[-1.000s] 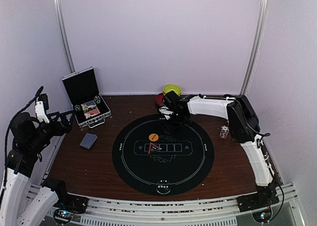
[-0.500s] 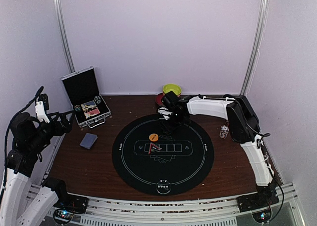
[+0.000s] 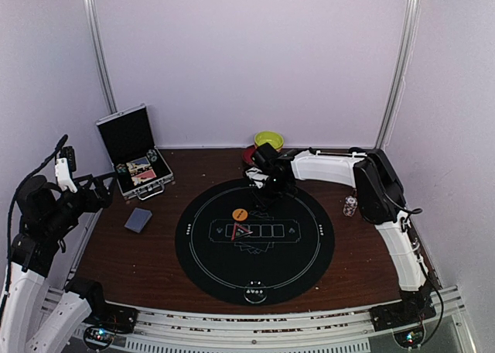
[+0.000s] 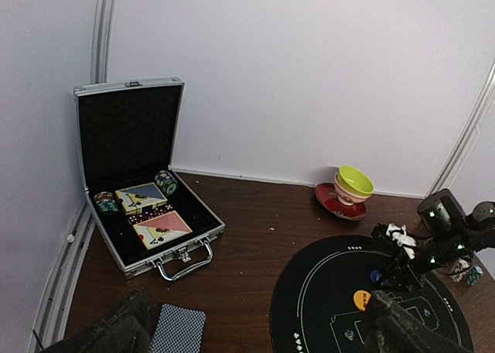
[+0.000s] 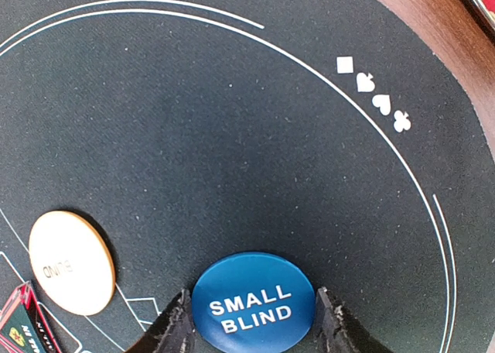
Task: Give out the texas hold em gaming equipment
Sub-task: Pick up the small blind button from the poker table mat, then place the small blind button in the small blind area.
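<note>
My right gripper [image 3: 267,192] is shut on the blue "SMALL BLIND" button disc [image 5: 254,303], with a finger touching each side, low over the black mat's far part. The disc also shows in the left wrist view [image 4: 375,275]. The orange button disc [image 3: 240,213] lies on the mat just beside it [image 5: 71,262]. A grey-blue-backed card deck [image 3: 138,219] lies on the table left of the mat [image 4: 176,330]. My left gripper [image 4: 259,339] is open and empty, held high above the table's left edge.
An open metal case [image 3: 135,159] at the back left holds card packs and chips [image 4: 164,183]. A yellow-green bowl [image 3: 268,139] on a red saucer [image 4: 336,202] stands at the back. A red-edged triangular marker lies near the mat's centre. Small chips [image 3: 350,206] sit right of the mat.
My right gripper has closed on the blue disc. The left arm has not moved.
</note>
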Available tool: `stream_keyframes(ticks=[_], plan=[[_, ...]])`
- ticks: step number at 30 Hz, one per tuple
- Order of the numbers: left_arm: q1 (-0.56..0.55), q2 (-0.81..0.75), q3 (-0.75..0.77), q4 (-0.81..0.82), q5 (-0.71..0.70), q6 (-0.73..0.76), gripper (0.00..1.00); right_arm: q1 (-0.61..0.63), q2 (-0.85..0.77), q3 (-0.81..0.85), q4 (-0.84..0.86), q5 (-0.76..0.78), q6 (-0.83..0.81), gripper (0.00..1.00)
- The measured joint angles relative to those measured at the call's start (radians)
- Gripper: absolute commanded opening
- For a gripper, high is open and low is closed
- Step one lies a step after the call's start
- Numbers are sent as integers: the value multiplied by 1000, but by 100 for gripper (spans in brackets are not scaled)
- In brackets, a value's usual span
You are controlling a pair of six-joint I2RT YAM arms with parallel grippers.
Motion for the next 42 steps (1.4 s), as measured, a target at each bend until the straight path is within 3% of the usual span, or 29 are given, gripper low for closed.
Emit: stream_keyframes(ticks=[14, 24, 33, 42], plan=[[0, 0, 0, 0, 0, 0, 98, 27, -8, 0, 0, 21, -15, 52], [0, -2, 0, 0, -3, 0, 98, 190, -48, 8, 0, 30, -77, 53], [0, -2, 0, 0, -5, 0, 98, 306, -5, 196, -9, 22, -97, 53], [0, -7, 0, 0, -5, 0, 98, 349, 147, 341, 31, 16, -75, 55]])
